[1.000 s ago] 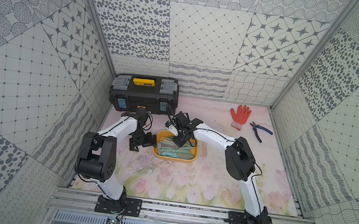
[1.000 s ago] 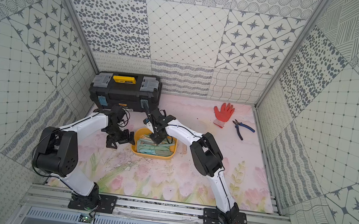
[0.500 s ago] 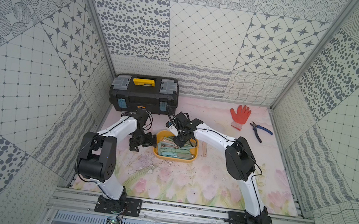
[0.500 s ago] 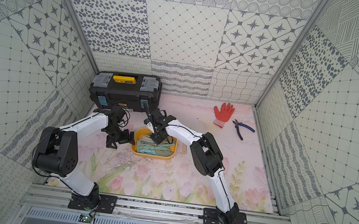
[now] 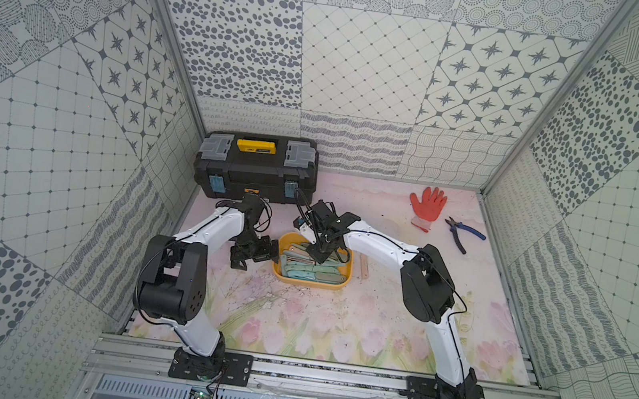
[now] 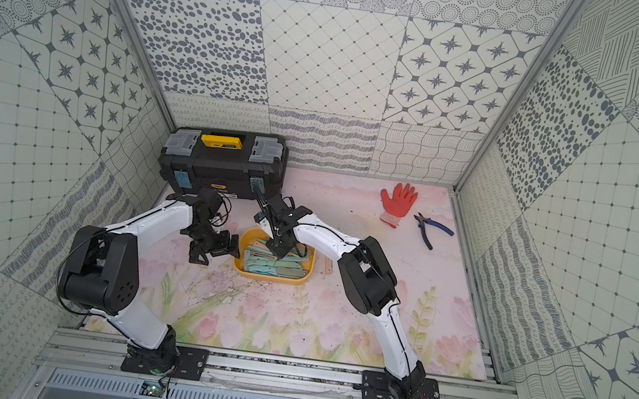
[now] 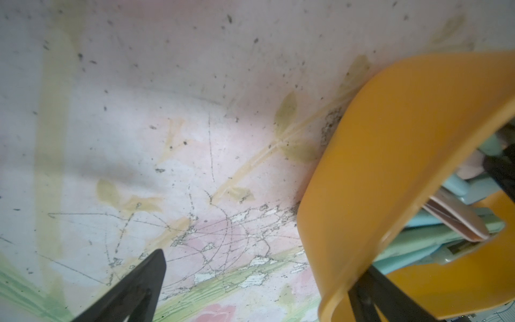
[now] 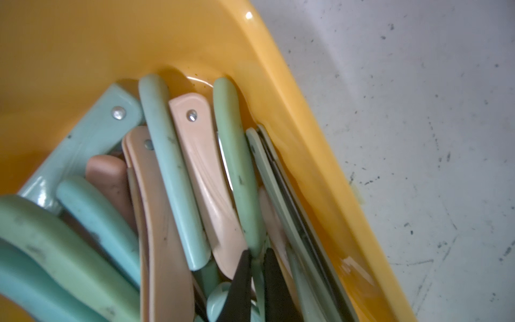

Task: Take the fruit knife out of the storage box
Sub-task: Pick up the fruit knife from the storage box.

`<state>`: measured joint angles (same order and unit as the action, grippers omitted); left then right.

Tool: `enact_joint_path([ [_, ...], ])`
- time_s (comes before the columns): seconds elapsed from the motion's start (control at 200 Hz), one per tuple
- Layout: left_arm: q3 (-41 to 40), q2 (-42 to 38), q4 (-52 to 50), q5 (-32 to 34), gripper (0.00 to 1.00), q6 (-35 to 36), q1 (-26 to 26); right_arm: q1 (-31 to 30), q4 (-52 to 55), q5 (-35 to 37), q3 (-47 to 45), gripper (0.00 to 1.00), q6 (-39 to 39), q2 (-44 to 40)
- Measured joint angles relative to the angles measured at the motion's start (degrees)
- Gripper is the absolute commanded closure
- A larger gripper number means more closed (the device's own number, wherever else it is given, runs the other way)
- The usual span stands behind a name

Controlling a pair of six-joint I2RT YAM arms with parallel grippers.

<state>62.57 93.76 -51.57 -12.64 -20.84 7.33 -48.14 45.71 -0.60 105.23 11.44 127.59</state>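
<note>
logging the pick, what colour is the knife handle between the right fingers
Sage green; the knife handle between the fingers shows best in the right wrist view.

Whole scene is viewed from high above the front rail (image 5: pixel 328 375) in both top views, angled down toward the back wall (image 5: pixel 366 89). Storage box (image 5: pixel 311 284) (image 7: pixel 390 139) (image 8: pixel 167 36) is shared by all views: outer wall shot close-up from left wrist, inside from right wrist.

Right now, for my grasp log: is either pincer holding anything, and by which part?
The right pincer pinches a green knife at one end. The left pincer stands open astride the wall of the box, holding nothing.
</note>
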Motion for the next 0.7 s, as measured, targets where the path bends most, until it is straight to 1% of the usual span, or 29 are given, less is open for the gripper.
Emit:
enact_joint_path([
  [0.42,0.00,0.00,0.00,-0.04,0.02,0.00,-0.20,-0.04,0.61,-0.90,-1.01,0.94,-0.50,-6.05],
  [0.7,0.00,0.00,0.00,-0.04,0.02,0.00,-0.20,-0.04,0.74,-1.11,-1.03,0.95,-0.72,-6.54],
])
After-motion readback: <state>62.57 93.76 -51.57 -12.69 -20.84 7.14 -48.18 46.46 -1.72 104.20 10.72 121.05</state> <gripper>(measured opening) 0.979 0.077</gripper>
